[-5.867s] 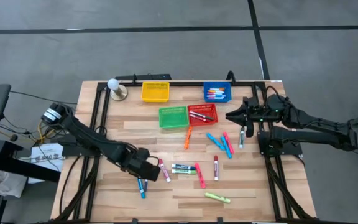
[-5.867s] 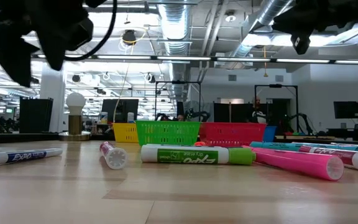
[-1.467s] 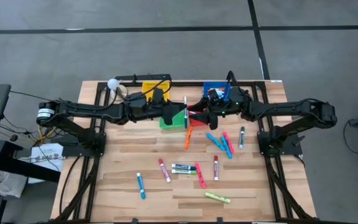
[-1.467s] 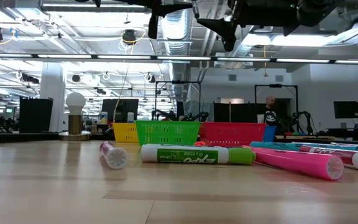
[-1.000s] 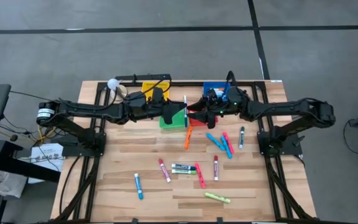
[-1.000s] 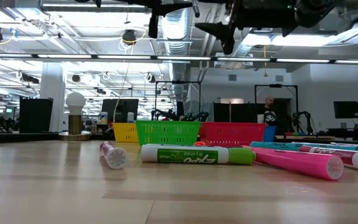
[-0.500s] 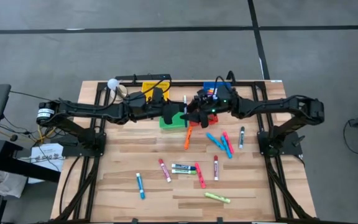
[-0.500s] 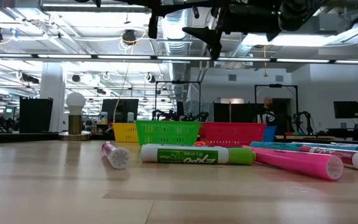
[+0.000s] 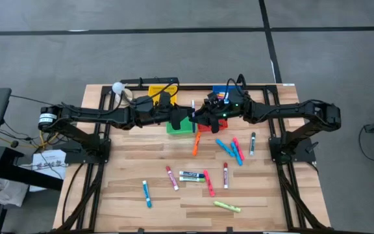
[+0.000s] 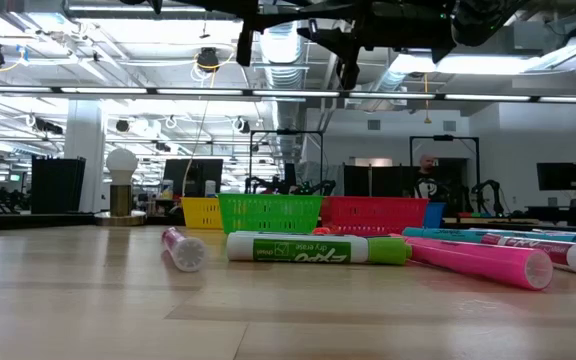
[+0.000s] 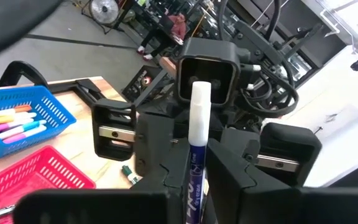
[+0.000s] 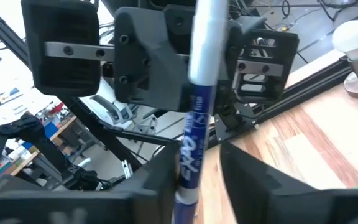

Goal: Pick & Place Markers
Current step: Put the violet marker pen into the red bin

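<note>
Wooden surface (image 9: 174, 195) carries scattered markers (image 9: 190, 175). Above the green basket (image 9: 180, 123), the left tool (image 9: 188, 119) is clamped on a blue marker (image 11: 195, 155), while the right tool (image 9: 199, 117) closes around it. Light, stiff, probably slick; best gripped mid-barrel.

The brand "EXPO" is read in white letters on the green label of the green-capped marker (image 10: 318, 248) lying on the table in the low view; smaller print beside it cannot be made out. White lettering, seemingly the same brand, is seen on the blue label of the blue-capped marker (image 12: 194, 124) in the right wrist view, but it is blurred.
</note>
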